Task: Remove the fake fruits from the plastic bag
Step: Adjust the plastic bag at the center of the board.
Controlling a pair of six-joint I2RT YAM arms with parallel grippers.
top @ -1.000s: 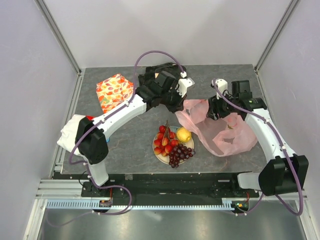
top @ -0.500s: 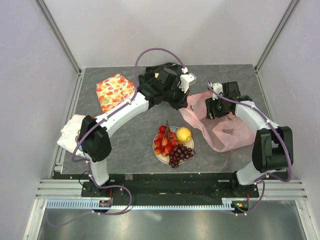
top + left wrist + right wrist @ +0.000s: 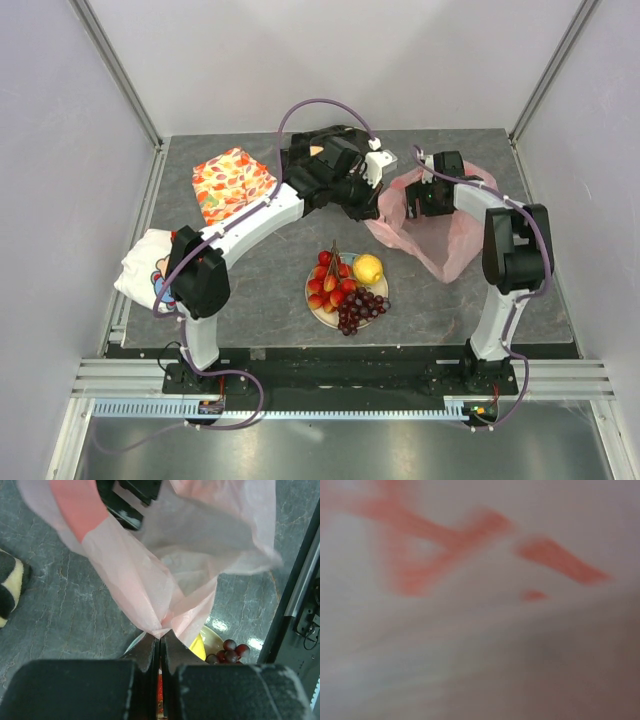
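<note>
Our left gripper has its two dark fingers pressed flat together on a pinch of thin, crinkly, translucent pink plastic bag, which it holds up so the film hangs open above the wrist camera. Our right gripper is at the bag's far edge, seemingly pushed into the film. Its own camera shows only blurred pink plastic with red print, so we cannot tell how its jaws stand or whether they hold anything.

In the overhead view the bag trails from both grippers down onto the grey stone-patterned tabletop, held open with its sides standing up around the right gripper, with no bulge that we can make out. The fruits lie apart from it on a small pale round plate nearer the arm bases: a cluster of glossy red fruits on brown stems, a small yellow lemon-like fruit and a dark purple grape bunch.

We judge the emptying done or nearly so. What is left is confirming that nothing hides in the folds and letting the bag go.
</note>
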